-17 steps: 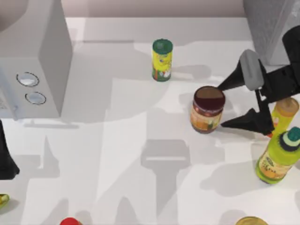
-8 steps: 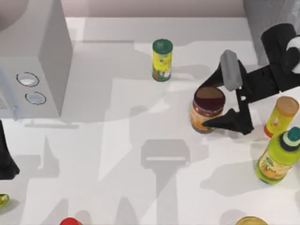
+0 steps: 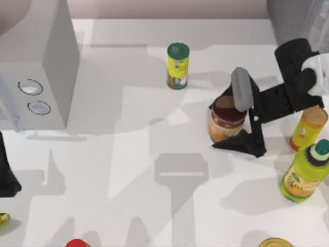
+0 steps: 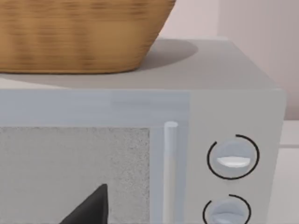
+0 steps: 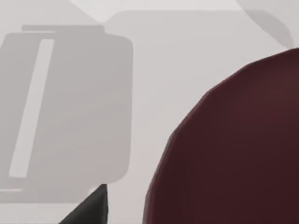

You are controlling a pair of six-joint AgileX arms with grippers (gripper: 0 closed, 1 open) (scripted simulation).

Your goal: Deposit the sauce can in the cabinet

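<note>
The sauce can (image 3: 226, 122) is seen standing upright on the white surface (image 3: 128, 154), right of centre in the top view. The right pincer (image 3: 222, 126) is placed around it: 1 finger lies at the can's far side and the other at its near side, both at or just beside the can wall; firm clamping cannot be told. In the right wrist view the can's dark maroon top (image 5: 233, 149) is seen close up beside 1 dark fingertip (image 5: 91, 207).

The cabinet (image 3: 295, 20) is seen at the top right corner, well apart from the can. A slim yellow can with green lid (image 3: 178, 66) stands behind and to the left. An orange-capped bottle (image 3: 307, 127) and a green-yellow bottle (image 3: 304, 172) stand to the right.

The left arm (image 3: 6, 172) is parked at the left edge, facing a white box with 2 knobs (image 4: 232, 156); a wicker basket (image 4: 79, 35) rests on it.
</note>
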